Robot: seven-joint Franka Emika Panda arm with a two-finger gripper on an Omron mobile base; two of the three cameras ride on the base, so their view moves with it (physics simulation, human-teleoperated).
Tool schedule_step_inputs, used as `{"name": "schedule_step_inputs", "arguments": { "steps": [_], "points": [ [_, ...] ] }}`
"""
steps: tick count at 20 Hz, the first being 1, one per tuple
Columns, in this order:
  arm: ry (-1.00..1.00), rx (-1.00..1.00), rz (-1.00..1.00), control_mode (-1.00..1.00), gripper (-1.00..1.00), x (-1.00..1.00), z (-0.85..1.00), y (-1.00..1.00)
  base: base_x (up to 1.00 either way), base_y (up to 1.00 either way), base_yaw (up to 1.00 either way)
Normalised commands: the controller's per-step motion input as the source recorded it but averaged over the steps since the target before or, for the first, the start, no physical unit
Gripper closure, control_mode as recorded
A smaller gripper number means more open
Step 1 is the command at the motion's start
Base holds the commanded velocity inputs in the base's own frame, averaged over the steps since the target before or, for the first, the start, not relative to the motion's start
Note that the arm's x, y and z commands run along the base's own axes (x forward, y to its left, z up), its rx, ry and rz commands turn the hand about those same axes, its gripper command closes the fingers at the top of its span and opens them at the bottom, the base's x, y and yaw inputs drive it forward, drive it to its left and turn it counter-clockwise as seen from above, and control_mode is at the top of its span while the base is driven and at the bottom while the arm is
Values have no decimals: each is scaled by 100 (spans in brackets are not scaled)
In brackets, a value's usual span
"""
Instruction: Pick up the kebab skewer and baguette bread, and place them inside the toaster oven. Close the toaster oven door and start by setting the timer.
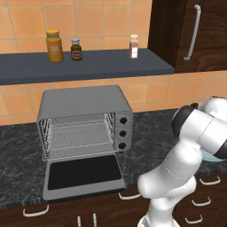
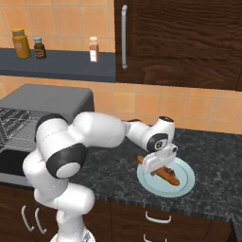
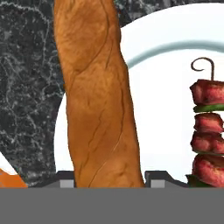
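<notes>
Low over the plate, the end effector has its two dark fingertips standing either side of the baguette bread, spread to about the loaf's width; whether they press on the crust I cannot tell. The baguette bread lies partly on the pale blue-rimmed plate and overhangs its edge onto the dark marbled surface. Just beside it, apart from the loaf, the kebab skewer rests on the plate; the hand view shows its red meat chunks, a green slice between them and a curled hook at its end, detail the right base view reduces to a dark sliver next to the orange-brown stick. That right base view shows the arm reaching down to the plate, while the left base view shows the arm's elbow. The left base view gives the toaster oven head-on, well apart from the plate: its wire rack bare, three black knobs in a column, and the toaster oven door dropped flat on the surface. Above it a dark shelf carries a yellow jar, a small dark bottle and a pale shaker; their labels are too small to read.
</notes>
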Motion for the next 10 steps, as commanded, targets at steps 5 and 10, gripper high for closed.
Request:
{"name": "schedule_step_inputs", "arguments": {
  "steps": [5,10],
  "points": [
    [0,-9,0,-100,100,-39,55,28,0,0,0],
    [-1,-8,8,-100,100,-12,54,56,0,0,0]
  ]
}}
